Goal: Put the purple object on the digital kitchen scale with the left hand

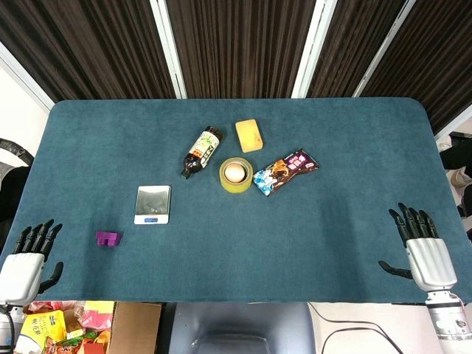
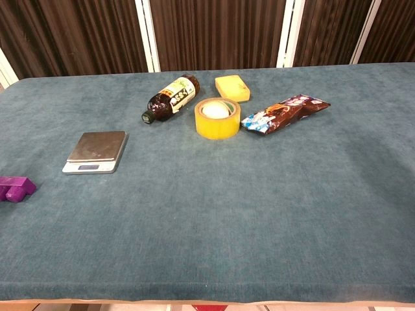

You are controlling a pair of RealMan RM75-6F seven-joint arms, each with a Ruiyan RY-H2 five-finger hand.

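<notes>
Purple blocky object [image 1: 108, 238] is sitting on the teal felt table [image 1: 332, 243], just front-left of the silver digital kitchen scale [image 1: 153, 203]. Nothing's lying between them. Left hand [image 1: 28, 259] and right hand [image 1: 420, 247] are both resting empty, fingers apart.

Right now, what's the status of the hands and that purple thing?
Both hands open: left hand, right hand, resting at table edge. Purple object untouched, near the digital kitchen scale. Scale bare, nothing in the way.
</notes>
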